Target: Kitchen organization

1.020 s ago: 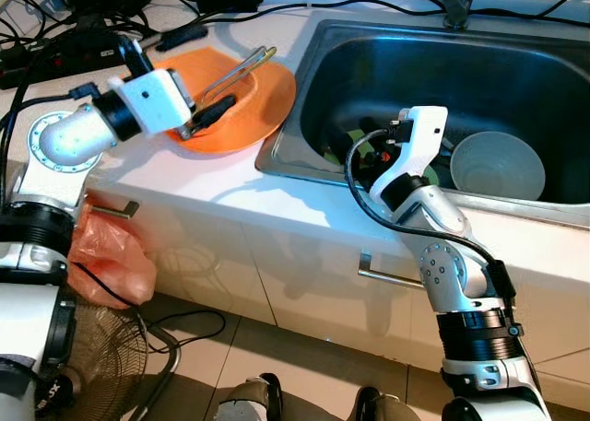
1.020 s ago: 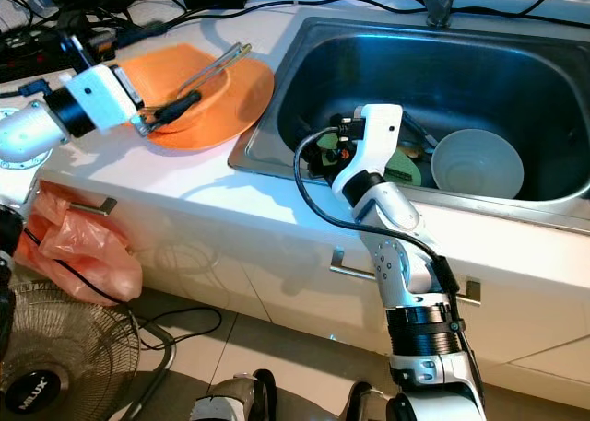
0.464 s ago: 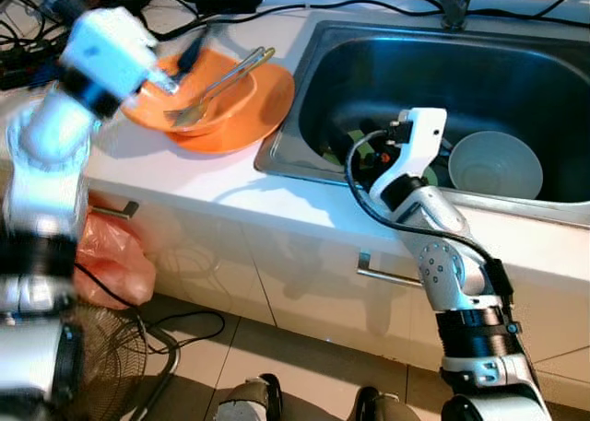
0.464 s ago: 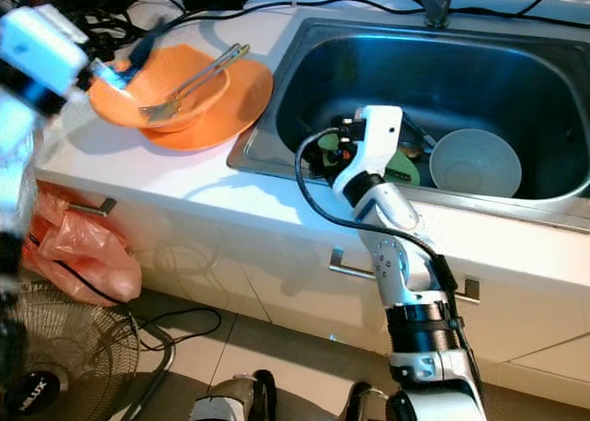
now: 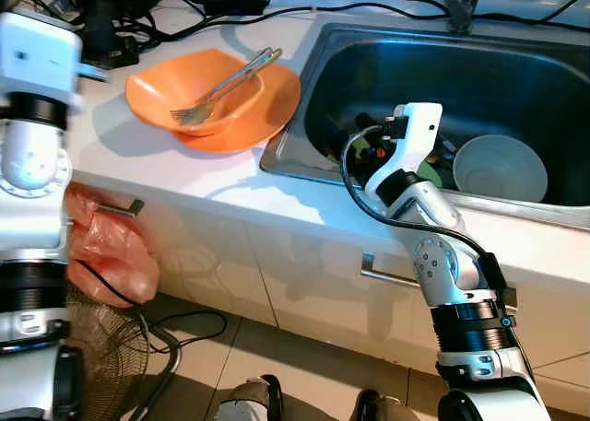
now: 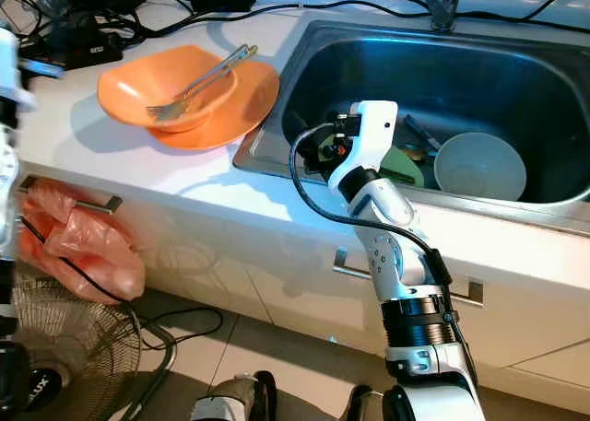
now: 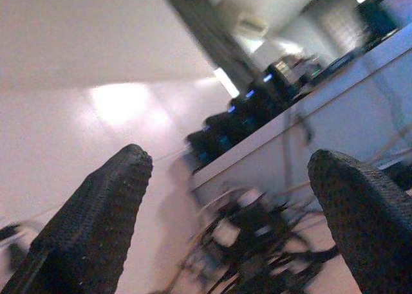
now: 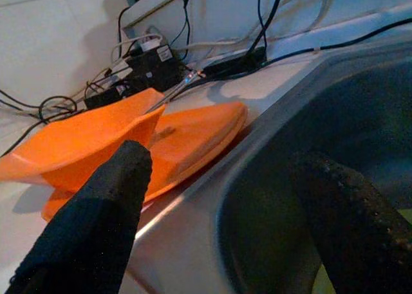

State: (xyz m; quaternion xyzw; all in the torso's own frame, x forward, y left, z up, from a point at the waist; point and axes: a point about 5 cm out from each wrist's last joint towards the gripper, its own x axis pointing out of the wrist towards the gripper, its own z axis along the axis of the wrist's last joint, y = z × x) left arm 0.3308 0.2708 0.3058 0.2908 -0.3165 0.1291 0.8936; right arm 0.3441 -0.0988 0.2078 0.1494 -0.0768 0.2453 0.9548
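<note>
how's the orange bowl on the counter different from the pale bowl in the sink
The orange bowl sits on an orange plate on the counter; the pale bowl rests inside the sink. The orange bowl holds a fork, while nothing can be seen in the pale bowl. Both sit open side up.

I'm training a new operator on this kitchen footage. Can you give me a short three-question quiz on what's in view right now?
1. True or false: the fork lies in the orange bowl.
2. Where is the white bowl? A) counter B) sink C) floor
3. Fill in: the right gripper is open, over the ____.

Key: 1 true; 2 B; 3 sink.
</note>
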